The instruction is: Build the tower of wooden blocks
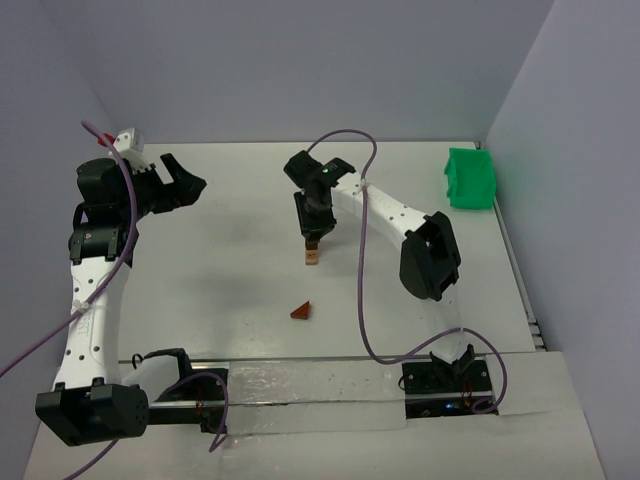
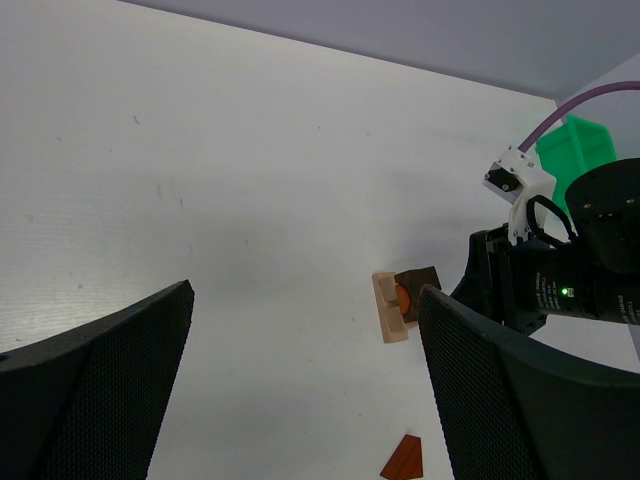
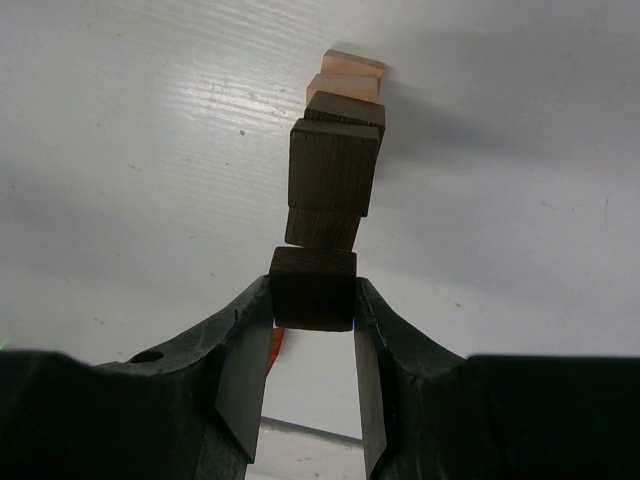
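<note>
The right gripper (image 3: pixel 313 303) is clamped on a small dark brown wooden block (image 3: pixel 313 284). Its two black fingers (image 3: pixel 243 350) press flat against opposite faces. The block is squarish and matte, with fine straight grain on the face turned to the wrist camera.

Directly past it runs the narrow wood block tower (image 3: pixel 334 165), seen end-on from above. It is made of more dark brown squared pieces, slightly out of line with one another, and at the far end pale tan pieces stand on the table. Whether the held block rests on the tower or sits just above it cannot be told.

In the overhead view the tower stands near the middle of the smooth white table (image 1: pixel 230 260), straight under the right gripper. A reddish-brown triangular wooden wedge (image 1: pixel 301 311) lies flat on the table nearer the arm bases, apart from the tower.

The left gripper (image 2: pixel 305 300) stands wide open and holds nothing. The inner faces of its black fingers (image 2: pixel 105 385) show a fine woven-mesh texture. It hangs over the far left of the table, well apart from the tower and pointed toward it.

A bright green plastic bin (image 1: pixel 470 178) sits at the far right corner of the table. A purple cable (image 1: pixel 362 290) loops along the right arm, and a small green light (image 2: pixel 567 291) glows on that arm's black wrist housing.
</note>
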Available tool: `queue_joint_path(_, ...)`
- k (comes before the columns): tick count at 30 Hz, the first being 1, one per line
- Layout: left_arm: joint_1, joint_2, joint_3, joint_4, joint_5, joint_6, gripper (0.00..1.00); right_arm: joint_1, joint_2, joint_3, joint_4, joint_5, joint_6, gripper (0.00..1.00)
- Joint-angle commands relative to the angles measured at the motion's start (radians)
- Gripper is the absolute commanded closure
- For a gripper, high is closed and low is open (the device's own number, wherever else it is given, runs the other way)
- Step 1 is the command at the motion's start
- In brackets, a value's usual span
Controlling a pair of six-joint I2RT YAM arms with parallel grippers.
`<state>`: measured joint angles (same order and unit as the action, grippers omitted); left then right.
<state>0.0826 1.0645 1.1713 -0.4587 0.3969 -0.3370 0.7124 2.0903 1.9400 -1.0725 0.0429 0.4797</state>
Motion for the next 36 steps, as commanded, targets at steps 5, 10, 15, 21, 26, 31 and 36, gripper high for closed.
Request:
queue_joint_path(5, 0.006, -0.018, -0.004, 0.049, 0.005, -0.007, 0.01, 0.001, 0.004, 0.068, -0.007, 0.041, 0.016, 0.95)
queue_joint_path(10, 0.006, -0.018, -0.006, 0.052, 0.007, -0.007, 0.01, 0.018, -0.081, 0.078, -0.003, 0.076, 0.009, 0.96)
queue_joint_path(15, 0.006, -0.010, 0.004, 0.056, 0.015, -0.011, 0.01, 0.016, -0.121, 0.134, 0.013, 0.123, 0.006, 0.98)
queue_joint_path(21, 0.006, -0.012, 0.027, 0.038, 0.005, -0.008, 0.01, 0.005, -0.092, 0.105, 0.014, 0.096, 0.031, 0.99)
queue_joint_path(26, 0.006, -0.027, -0.001, 0.050, 0.000, -0.008, 0.01, 0.009, -0.110, 0.038, 0.027, 0.072, 0.048, 0.97)
queue_joint_path(31, 0.006, -0.029, -0.011, 0.061, 0.003, -0.016, 0.01, 0.008, -0.121, -0.018, 0.041, 0.053, 0.060, 0.95)
queue_joint_path(36, 0.006, -0.020, -0.001, 0.054, 0.006, -0.014, 0.01, 0.007, -0.100, -0.057, 0.048, 0.040, 0.070, 0.95)
